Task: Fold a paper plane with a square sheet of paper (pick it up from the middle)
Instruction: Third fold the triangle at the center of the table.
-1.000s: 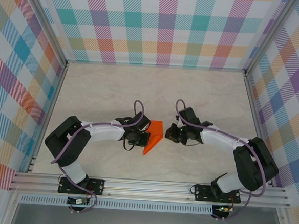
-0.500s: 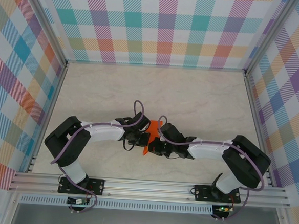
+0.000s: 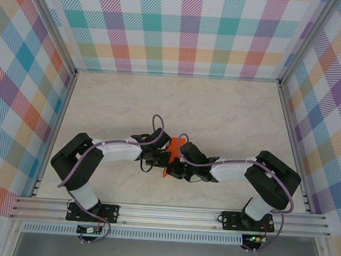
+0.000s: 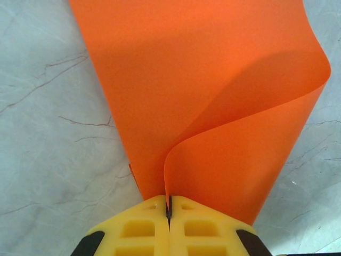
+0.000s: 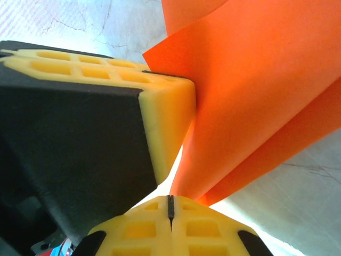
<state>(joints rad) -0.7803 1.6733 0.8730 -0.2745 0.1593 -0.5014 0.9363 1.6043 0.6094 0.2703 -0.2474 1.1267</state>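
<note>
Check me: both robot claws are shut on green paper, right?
Not green: the paper plane is bright orange, as the left wrist view shows. The left gripper and the right gripper are indeed both shut on it.

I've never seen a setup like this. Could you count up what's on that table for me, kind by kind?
Robot arms: 2 (left arm, right arm)
Grippers, one at the end of each arm: 2 (left gripper, right gripper)
Orange paper plane: 1
Total: 5
</note>
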